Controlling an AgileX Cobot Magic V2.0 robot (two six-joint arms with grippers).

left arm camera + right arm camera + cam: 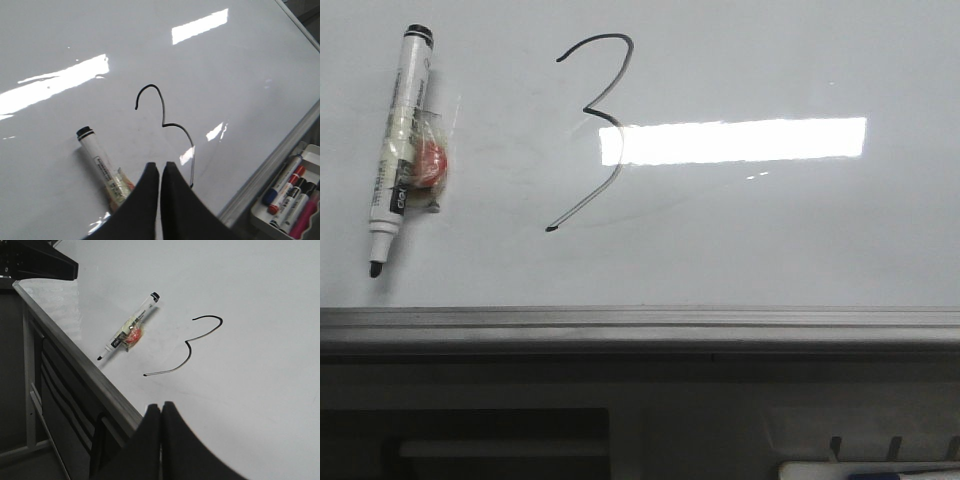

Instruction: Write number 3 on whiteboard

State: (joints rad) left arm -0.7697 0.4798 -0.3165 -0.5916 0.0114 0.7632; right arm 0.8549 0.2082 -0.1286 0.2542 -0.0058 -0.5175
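Observation:
A thin black number 3 [592, 130] is drawn on the whiteboard [770, 240], left of the bright glare. It also shows in the left wrist view [167, 125] and the right wrist view [192, 347]. A white marker with a black cap [398, 145] lies uncapped on the board left of the digit, taped to a red and clear piece [428, 165]. My left gripper [160, 167] is shut and empty, off to the left, past the marker. My right gripper [161, 409] is shut and empty, near the board's rail. Neither gripper shows in the front view.
The grey metal rail [640, 325] runs along the board's near edge. A white tray [290, 200] with several coloured markers sits beyond the rail. A dark arm part [37, 262] is at the board's far corner in the right wrist view.

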